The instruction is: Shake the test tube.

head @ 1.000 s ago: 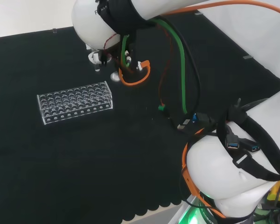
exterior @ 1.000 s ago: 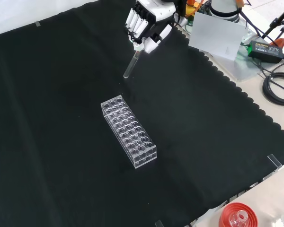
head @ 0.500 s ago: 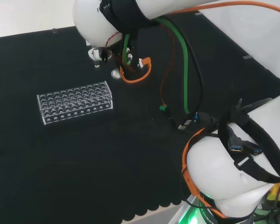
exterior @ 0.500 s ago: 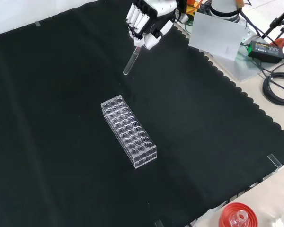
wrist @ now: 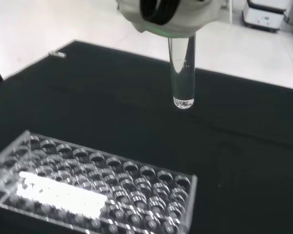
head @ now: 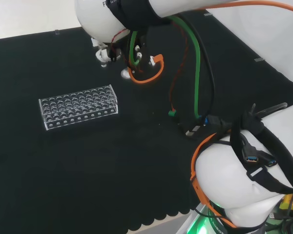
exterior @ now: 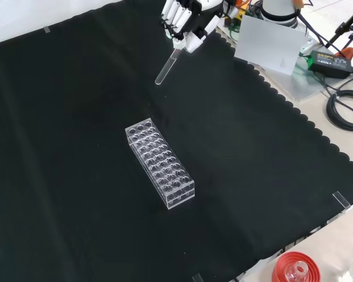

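Front view, near to far: red ribbed stand [exterior: 295, 267] at the desk's [exterior: 76, 176] near edge. Clear tube rack [exterior: 160, 163] mid-cloth, holes look empty. Beyond it, the test tube [exterior: 166, 66] hangs tilted above the cloth, well clear of the rack, its top pinched in the curled fingers of the hand [exterior: 185, 17].

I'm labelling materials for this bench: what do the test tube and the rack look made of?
Test tube: clear and glossy, glass or plastic; the cloth shows through it and its rounded tip glints. Rack: clear, shiny, probably acrylic; sharp see-through edges with bright reflections.
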Robot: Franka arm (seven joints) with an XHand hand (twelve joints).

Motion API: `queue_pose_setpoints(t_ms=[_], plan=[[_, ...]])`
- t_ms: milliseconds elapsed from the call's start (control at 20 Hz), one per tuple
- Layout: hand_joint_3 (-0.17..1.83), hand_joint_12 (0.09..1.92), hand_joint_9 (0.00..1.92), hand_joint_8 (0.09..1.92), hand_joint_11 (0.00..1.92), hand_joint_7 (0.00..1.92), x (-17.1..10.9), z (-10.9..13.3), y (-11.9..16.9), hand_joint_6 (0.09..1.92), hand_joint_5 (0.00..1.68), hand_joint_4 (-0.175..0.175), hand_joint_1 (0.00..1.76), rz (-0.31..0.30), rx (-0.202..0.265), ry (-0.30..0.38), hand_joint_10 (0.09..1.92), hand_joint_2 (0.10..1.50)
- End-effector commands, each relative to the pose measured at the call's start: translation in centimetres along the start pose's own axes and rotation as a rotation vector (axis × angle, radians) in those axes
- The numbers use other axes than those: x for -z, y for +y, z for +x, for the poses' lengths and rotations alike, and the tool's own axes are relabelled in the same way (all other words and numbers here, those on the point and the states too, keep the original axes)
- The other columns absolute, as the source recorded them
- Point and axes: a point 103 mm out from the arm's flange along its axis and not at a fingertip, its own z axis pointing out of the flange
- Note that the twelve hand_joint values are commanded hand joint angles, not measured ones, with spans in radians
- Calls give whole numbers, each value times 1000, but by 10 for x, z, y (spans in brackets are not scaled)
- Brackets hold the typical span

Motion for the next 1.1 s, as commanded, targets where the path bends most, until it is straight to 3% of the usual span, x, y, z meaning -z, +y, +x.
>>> queue_pose_setpoints(t_ms=[50, 350, 450, 950, 1100], plan=[[365, 900, 1101, 905, 1146, 1113, -1, -9, -5, 908, 1057, -175, 1279, 49, -4, -17, 697, 886], [374, 902, 1100, 903, 1145, 1115, -3, 22, 0, 906, 1059, -175, 1280, 76, 77, 34, 697, 881], [377, 903, 1100, 902, 1144, 1116, -8, 28, 0, 905, 1060, -175, 1280, 97, 94, 19, 696, 879], [391, 905, 1100, 898, 1140, 1120, -18, -10, -6, 901, 1065, -175, 1280, 191, -27, -109, 695, 870], [395, 907, 1101, 897, 1139, 1121, -15, -8, -6, 901, 1065, -175, 1281, 187, -23, -81, 694, 868]])
